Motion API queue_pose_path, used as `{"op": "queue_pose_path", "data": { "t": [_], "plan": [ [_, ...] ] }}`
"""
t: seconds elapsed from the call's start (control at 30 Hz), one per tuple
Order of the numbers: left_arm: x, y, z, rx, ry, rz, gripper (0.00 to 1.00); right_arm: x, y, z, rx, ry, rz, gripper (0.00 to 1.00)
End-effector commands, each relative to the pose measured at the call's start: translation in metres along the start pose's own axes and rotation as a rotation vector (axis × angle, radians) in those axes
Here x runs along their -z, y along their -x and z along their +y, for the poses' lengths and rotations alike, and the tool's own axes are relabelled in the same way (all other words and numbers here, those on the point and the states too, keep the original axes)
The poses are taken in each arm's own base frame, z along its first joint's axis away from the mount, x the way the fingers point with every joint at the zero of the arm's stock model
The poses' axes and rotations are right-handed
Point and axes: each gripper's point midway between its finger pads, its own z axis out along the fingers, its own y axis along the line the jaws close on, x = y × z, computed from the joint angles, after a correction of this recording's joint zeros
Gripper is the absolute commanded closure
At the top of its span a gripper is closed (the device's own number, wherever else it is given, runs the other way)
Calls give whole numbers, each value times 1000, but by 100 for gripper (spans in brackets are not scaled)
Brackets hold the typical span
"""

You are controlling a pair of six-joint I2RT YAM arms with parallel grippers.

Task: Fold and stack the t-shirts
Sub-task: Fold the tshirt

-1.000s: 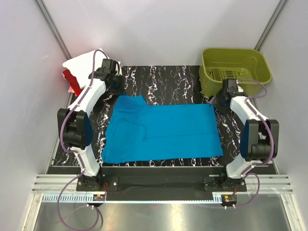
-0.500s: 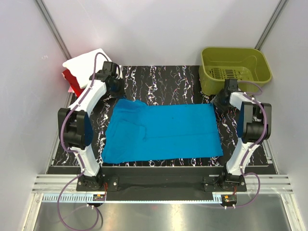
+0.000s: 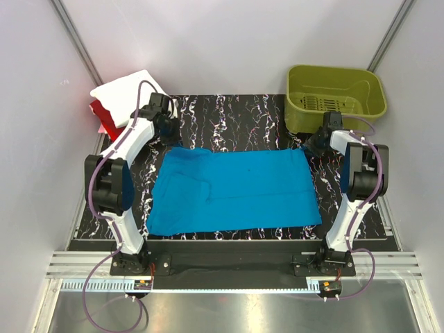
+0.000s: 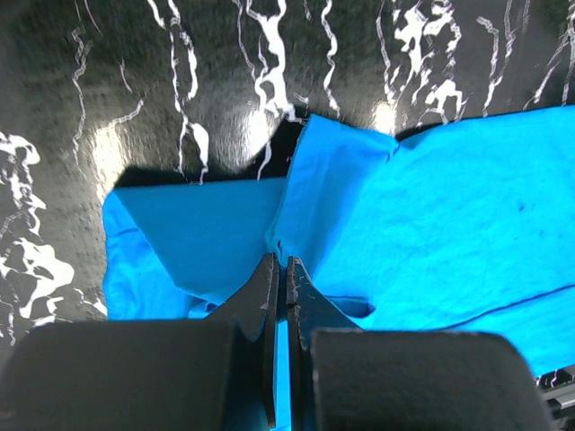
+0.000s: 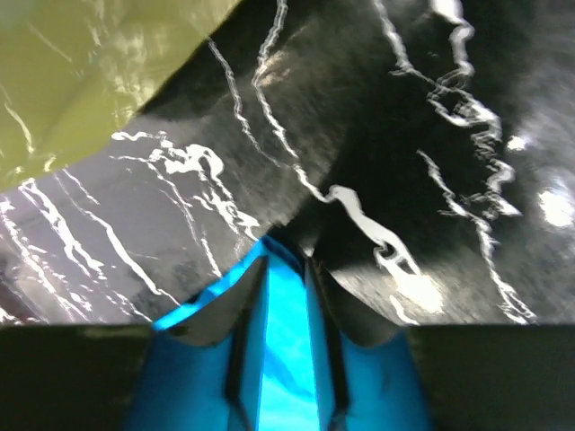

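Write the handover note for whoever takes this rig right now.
Left gripper: shut on the blue t-shirt at its far left corner.
Right gripper: astride the shirt's far right corner, jaws narrowly apart; a firm grip cannot be confirmed.
Things: blue t-shirt spread mostly flat on the mat; white t-shirt folded atop the red t-shirt at the far left.
Done: white and red look folded and stacked.
Left: fold the blue one and add it to the stack.

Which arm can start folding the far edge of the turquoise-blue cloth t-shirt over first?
Left. The left gripper is shut on the far-left corner of the turquoise-blue cloth t-shirt; the right gripper only straddles the far-right corner, jaws apart, so it probably must close first.
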Motion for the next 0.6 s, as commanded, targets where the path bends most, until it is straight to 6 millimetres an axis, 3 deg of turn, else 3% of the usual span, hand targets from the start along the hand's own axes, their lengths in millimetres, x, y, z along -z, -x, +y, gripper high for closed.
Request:
{"op": "queue_pose_path", "data": {
  "t": [0.0,0.23,0.4,0.57],
  "plan": [
    [13,8,-14,-7,-54,-59,100,-20,-10,3,44,24,42,71],
    [17,2,-11,-14,-43,-53,100,-18,-10,2,49,25,41,100],
    [25,3,-10,-22,-30,-61,100,-7,-14,0,50,37,21,100],
    [39,4,-11,-25,-24,-79,100,28,-4,11,59,83,-43,100]
  ]
}}
